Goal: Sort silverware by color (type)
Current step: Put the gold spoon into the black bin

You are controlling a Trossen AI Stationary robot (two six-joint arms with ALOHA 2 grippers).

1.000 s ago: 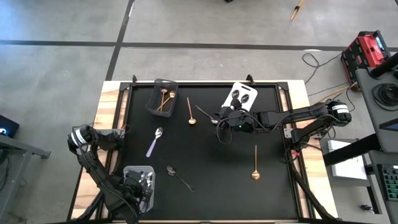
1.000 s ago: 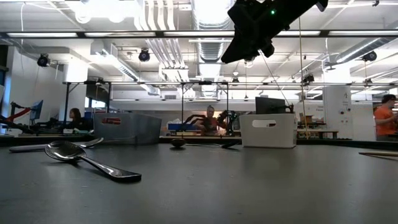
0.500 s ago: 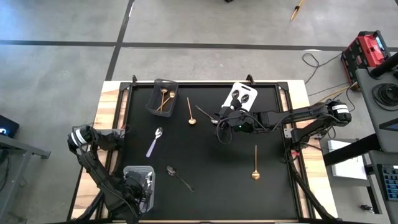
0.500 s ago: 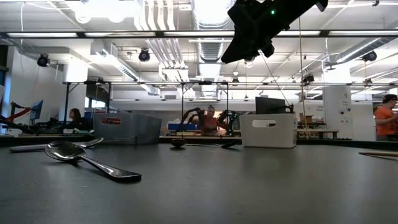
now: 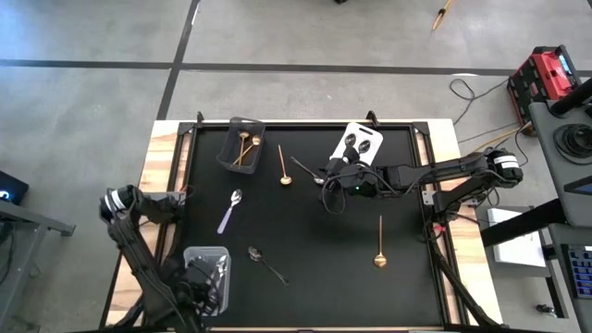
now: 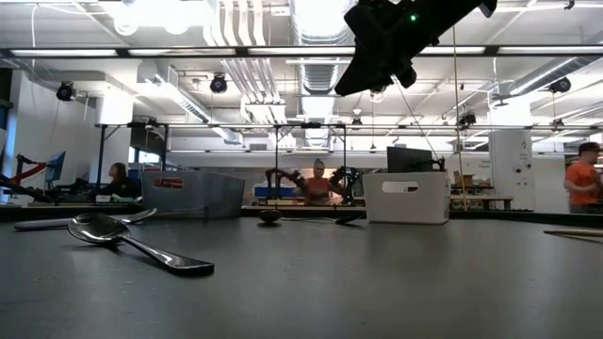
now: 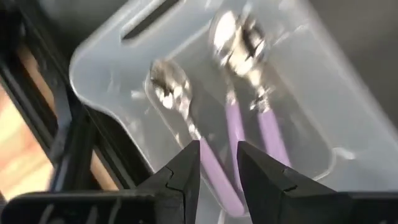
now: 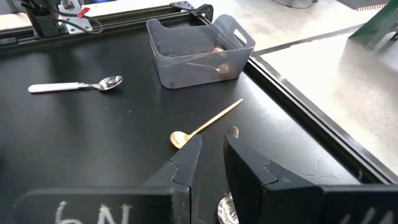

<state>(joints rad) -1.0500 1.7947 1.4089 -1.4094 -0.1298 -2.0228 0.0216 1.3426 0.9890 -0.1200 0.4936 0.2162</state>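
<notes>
Lilac-handled spoons (image 7: 239,118) in clear bin (image 7: 99,62): blurred, handle ends hidden behind left end effector (image 7: 217,165); dark spoon (image 8: 227,210) beneath right end effector (image 8: 211,158): mostly hidden.

- Your left gripper (image 7: 214,171) is at the near left corner of the desk (image 5: 314,231), with the arm bent back along the left edge. It points down, and its two fingers stand a little apart with nothing between them.
- Your right arm reaches in from the right side, stretched flat across the far half. Your right gripper (image 5: 330,176) hangs well above the desk near the middle, with a small gap between its fingers (image 8: 186,163) and nothing held.
</notes>
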